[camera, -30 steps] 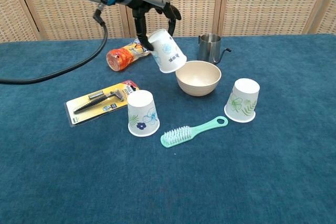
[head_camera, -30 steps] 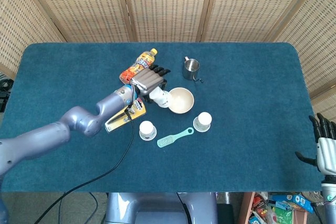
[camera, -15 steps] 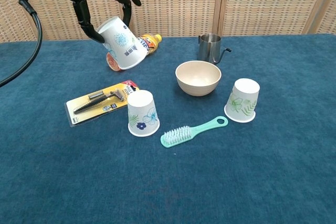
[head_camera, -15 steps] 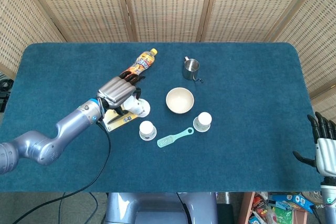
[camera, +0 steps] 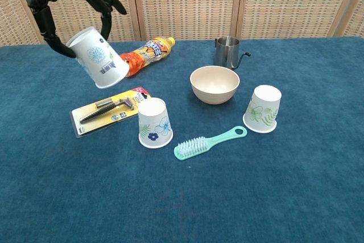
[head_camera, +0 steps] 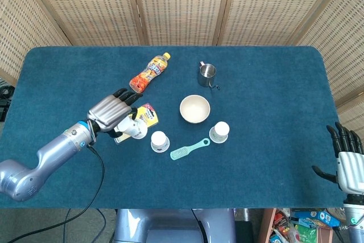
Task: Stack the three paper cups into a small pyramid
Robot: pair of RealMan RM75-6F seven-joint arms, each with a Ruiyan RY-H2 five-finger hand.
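Three paper cups in play. We have one cup (camera: pixel 98 58) in the left hand (head_camera: pixel 108 111), fingers wrapped round it, tilted and held clear of the table (camera: pixel 296 197) above the razor pack (camera: pixel 108 110). Second cup (camera: pixel 154 122) sits upside down just beside that pack; third cup (camera: pixel 263 108) upside down right of the bowl (camera: pixel 214 84), brush (camera: pixel 208 141) between them. Right hand (head_camera: pixel 345 161) sits off the table's right edge, empty, fingers spread.

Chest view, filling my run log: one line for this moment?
left hand: holds tilted white paper cup aloft | right hand: open, idle | two upside-down paper cups: apart, unstacked
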